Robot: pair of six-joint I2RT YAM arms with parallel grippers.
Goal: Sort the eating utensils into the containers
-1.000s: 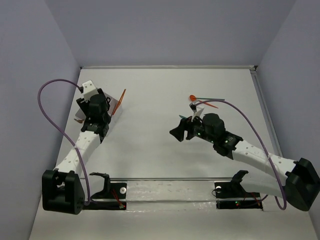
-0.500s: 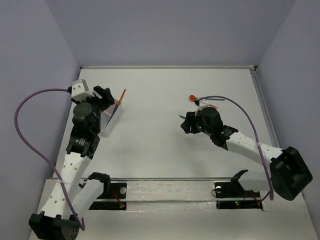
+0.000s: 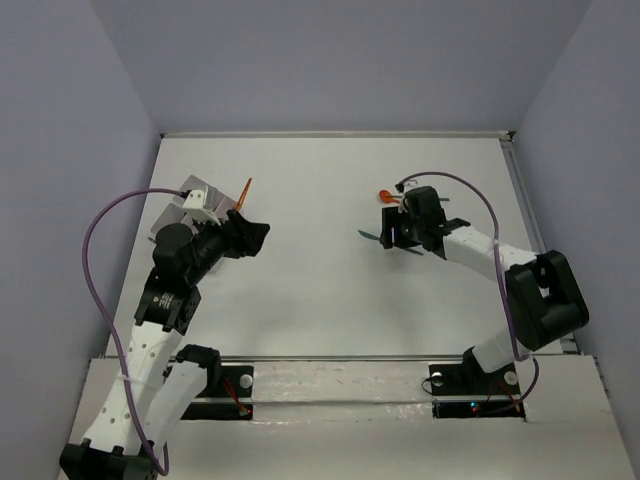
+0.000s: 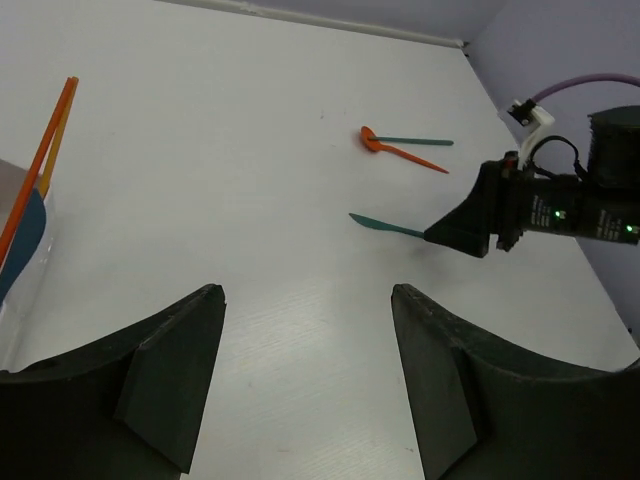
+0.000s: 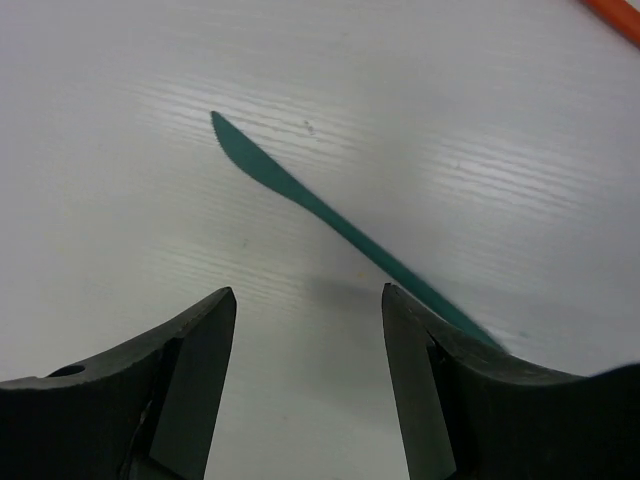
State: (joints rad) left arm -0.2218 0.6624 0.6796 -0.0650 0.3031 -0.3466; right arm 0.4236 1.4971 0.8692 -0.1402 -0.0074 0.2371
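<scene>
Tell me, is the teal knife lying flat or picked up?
Lying flat: the teal knife rests on the table, and the right gripper stands open over it, not pinching.

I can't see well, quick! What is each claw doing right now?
Left claw: open, holding nothing.
Right claw: open above the teal knife, not gripping it.
</scene>
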